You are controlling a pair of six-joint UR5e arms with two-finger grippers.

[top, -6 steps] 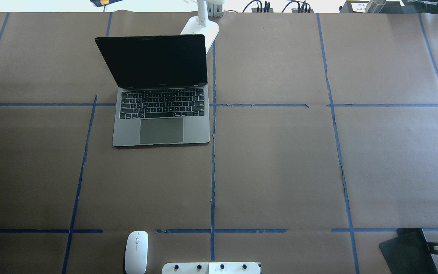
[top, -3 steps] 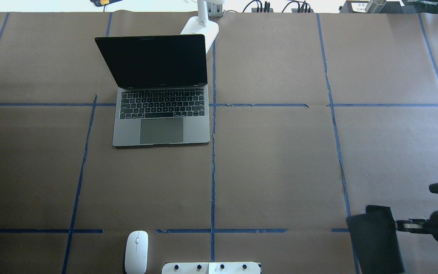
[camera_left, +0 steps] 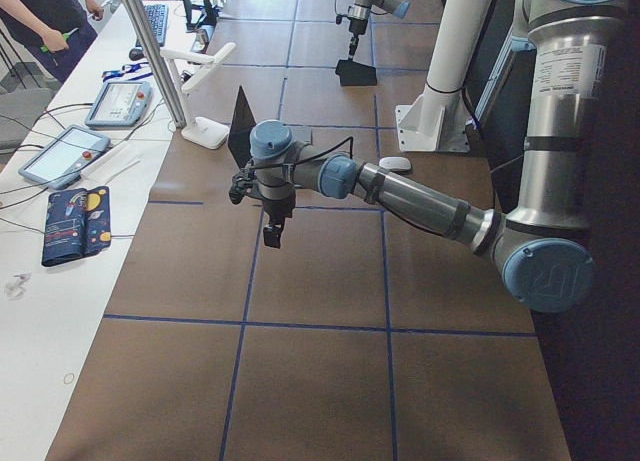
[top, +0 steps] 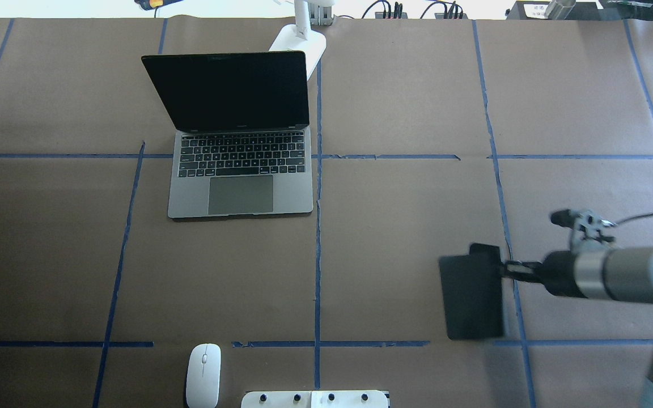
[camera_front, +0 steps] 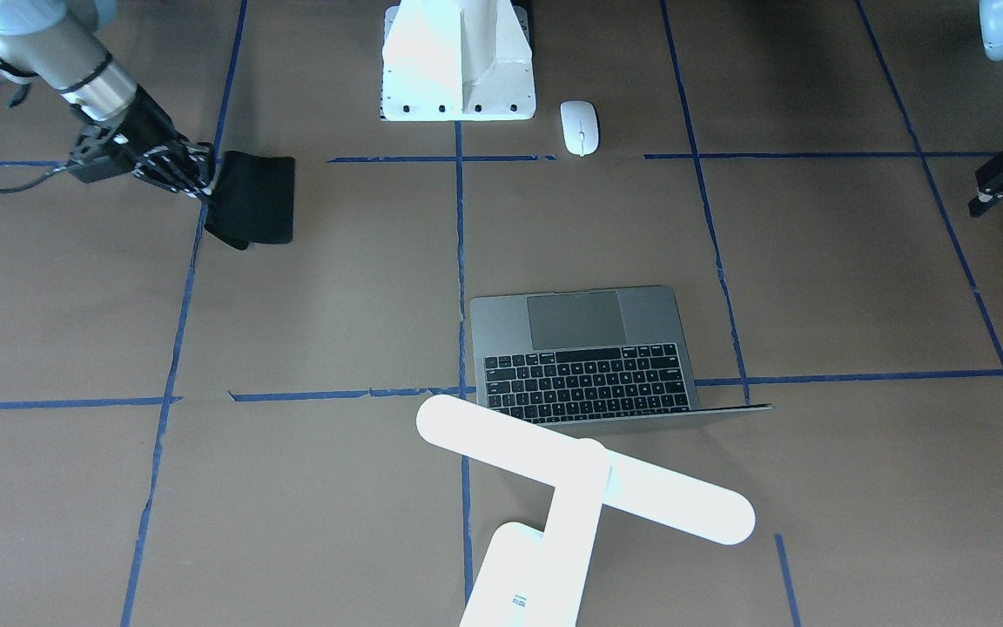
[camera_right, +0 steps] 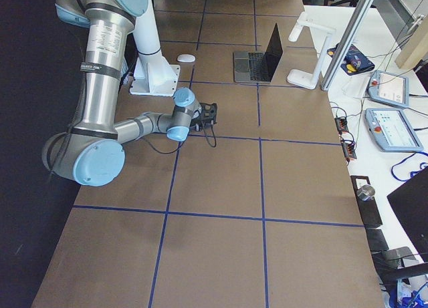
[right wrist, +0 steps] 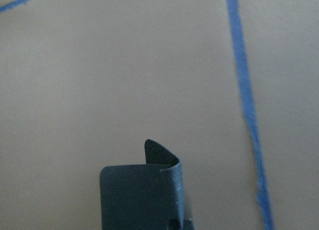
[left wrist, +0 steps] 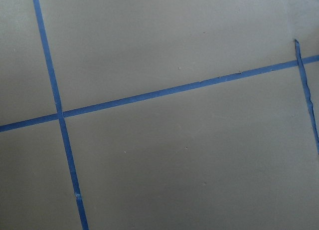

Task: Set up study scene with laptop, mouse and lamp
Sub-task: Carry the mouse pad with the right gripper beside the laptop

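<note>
Closest to our base, the small glossy white oval mouse [top: 203,375] lies just left of the white boxy pedestal [top: 315,398], not touching it. Our right gripper [top: 509,268] pinches the right-hand edge of a flat black rectangular pad [top: 472,297], which has one corner curled. A wide stretch of brown paper-covered table [top: 406,238] separates the pad from the slim dark-grey metal laptop [top: 241,175]. The laptop is open, its right edge along a blue tape line [top: 318,187]. Our left gripper [camera_left: 272,236] hangs over paper, fully open. Farthest, the bright white T-shaped lamp [top: 301,39] stands just behind the screen's right corner.

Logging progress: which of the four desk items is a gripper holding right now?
The flat black pad, pinched at its edge by the right gripper; the laptop, mouse and lamp sit ungripped.
</note>
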